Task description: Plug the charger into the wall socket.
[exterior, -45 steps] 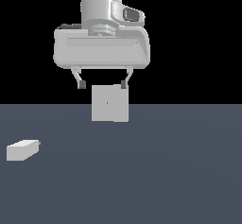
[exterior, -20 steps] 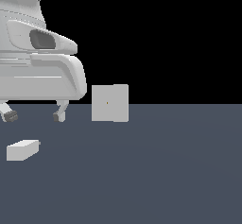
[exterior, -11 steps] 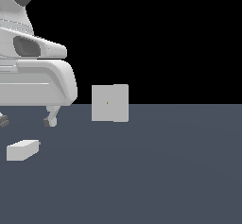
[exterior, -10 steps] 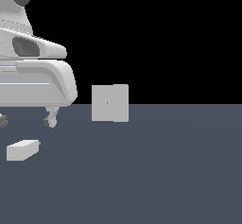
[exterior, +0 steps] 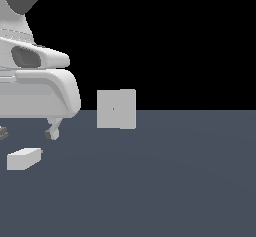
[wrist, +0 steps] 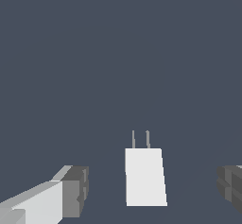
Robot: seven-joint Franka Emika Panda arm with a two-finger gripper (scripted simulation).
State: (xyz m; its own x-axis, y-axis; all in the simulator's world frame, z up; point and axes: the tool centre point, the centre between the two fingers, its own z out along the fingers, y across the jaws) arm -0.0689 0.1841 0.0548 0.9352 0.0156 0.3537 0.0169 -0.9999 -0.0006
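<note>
Wrist view showed the charger [wrist: 145,176] lying flat on the floor [wrist: 118,53], two thin prongs pointing away, squarely between the fingers [wrist: 71,192] of our gripper [wrist: 151,190], which stood wide apart and touched nothing. Exterior view put the charger [exterior: 23,158] near that view's left edge, below the gripper [exterior: 25,133] and well apart from the socket [exterior: 116,109]. We judged it light, rigid and smooth-sided, best pinched across its long flanks, clear of the fragile prongs.
</note>
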